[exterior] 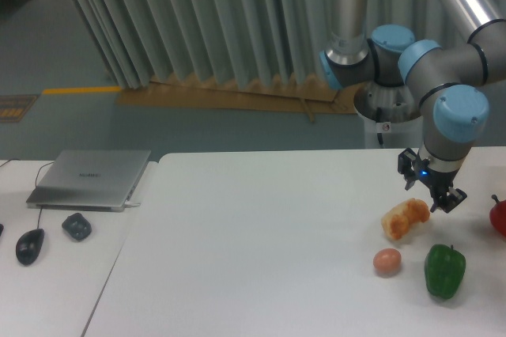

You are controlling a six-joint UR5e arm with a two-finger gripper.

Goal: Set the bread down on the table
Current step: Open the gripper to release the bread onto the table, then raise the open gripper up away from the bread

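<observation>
The bread [405, 219] is falling toward the table [261, 250], near its right end, tilted with one end higher toward the right. It is in the air above the surface, with nothing gripping it. Just above and to the right of its upper end hangs the gripper [432, 188]; its two dark fingers are spread apart with a gap between them, and they hold nothing. A small blue light glows on the wrist above the fingers.

Just below the bread, a little to the left, sits an egg [387, 261], close but apart from it. To the right of the egg stands a green pepper [444, 270], upright with its stem on top. At the far right edge of the view a red object [499, 217] is cut off by the frame.

Well apart on the left, an adjoining desk [55, 274] bears a closed laptop [91, 178], a dark mouse [30, 245] and a small dark lumpy thing [77, 226] between them. Behind the table hangs a pleated curtain [198, 20].
</observation>
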